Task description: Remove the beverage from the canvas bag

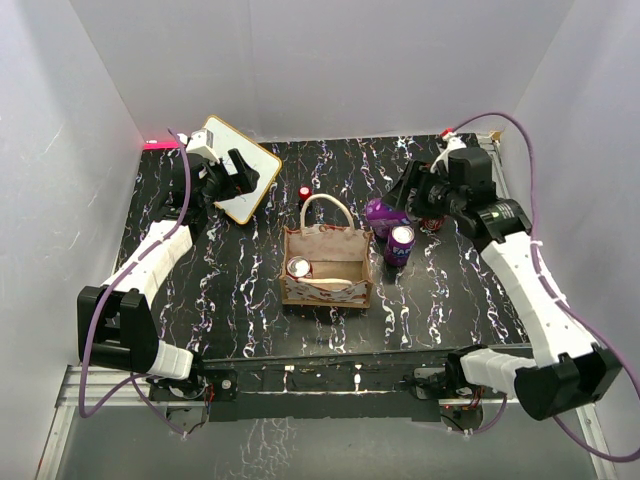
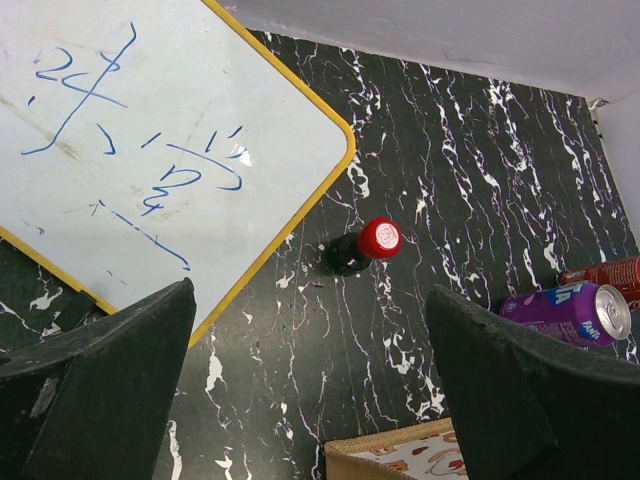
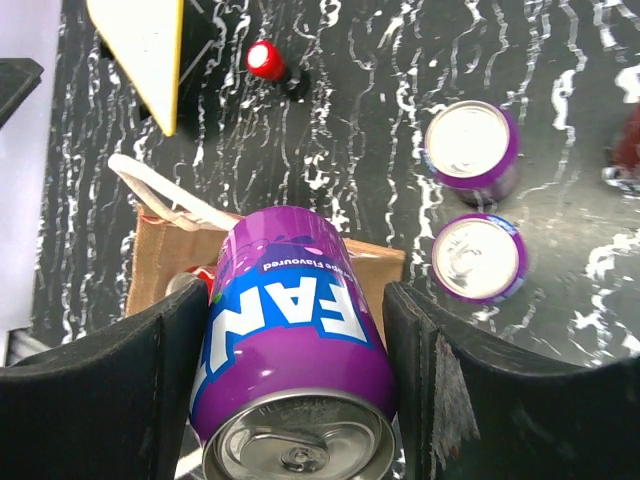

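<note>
- Right gripper (image 3: 298,335) is pinching the purple can (image 3: 290,290) across its smooth round body, one black finger on each side and the silver pull-tab end facing the wrist camera.
- In the top view that can sits at 1 o'clock of the canvas bag (image 1: 325,285), outside its mouth.
- The bag is tan fabric, boxy, with a pale loop handle. One silver-topped can (image 1: 299,267) shows inside it.
- Two standing cans (image 3: 468,140) (image 3: 478,255), also purple, are at 3 o'clock of the bag, close together.
- One red can (image 2: 605,272) is beyond them, partly hidden.
- Left gripper (image 2: 310,385) is spread wide, nothing between its fingers, at 10 o'clock.
- Beneath it is one yellow-edged whiteboard (image 2: 150,130). One red-capped bottle (image 2: 378,238) stands at 12 o'clock on the black marbled table (image 1: 220,300).
</note>
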`<action>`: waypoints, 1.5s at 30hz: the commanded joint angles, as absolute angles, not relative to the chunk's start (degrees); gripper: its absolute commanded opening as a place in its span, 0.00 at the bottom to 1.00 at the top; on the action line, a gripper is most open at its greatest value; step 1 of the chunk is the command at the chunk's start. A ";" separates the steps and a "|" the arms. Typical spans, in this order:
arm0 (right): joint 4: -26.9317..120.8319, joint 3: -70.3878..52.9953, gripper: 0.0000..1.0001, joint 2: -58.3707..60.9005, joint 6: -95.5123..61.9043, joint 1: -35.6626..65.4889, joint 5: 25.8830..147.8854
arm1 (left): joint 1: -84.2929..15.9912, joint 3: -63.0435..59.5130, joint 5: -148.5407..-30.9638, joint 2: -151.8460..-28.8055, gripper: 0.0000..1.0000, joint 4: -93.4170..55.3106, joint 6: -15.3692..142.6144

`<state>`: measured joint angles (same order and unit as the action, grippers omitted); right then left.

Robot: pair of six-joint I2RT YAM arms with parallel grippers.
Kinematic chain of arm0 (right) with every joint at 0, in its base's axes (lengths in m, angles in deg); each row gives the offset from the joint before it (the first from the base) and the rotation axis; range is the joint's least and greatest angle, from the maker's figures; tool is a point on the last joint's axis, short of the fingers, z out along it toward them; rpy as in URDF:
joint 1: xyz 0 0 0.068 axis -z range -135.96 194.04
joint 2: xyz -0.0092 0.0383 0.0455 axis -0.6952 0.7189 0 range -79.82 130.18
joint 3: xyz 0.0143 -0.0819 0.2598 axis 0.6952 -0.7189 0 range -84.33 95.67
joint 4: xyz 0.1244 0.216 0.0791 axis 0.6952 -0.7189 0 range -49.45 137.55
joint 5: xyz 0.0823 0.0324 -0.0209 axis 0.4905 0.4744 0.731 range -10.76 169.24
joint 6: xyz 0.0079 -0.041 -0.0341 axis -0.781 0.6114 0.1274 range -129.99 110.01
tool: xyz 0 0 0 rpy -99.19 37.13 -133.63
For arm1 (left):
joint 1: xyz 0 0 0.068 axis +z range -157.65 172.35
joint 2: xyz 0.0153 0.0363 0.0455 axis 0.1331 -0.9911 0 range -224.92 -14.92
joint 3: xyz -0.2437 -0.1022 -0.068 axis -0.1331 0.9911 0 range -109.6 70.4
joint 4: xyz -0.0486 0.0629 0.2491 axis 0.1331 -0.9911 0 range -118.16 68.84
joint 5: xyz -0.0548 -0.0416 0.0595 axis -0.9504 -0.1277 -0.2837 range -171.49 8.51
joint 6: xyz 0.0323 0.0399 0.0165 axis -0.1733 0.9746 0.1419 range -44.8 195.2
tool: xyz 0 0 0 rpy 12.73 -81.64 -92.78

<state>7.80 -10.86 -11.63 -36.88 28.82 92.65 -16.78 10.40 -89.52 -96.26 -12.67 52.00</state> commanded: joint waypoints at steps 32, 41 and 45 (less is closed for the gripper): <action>14.58 -34.24 0.08 -15.81 -30.87 28.84 81.16 | -16.53 8.35 -89.84 -95.78 0.97 -12.34 51.65; 12.14 -30.92 0.08 -8.47 -27.46 27.73 77.87 | -16.53 8.31 -89.80 -95.69 0.97 -12.42 51.65; 11.95 -30.39 0.08 -7.26 -26.64 27.54 77.52 | -16.53 8.29 -89.96 -95.77 0.97 -12.29 51.52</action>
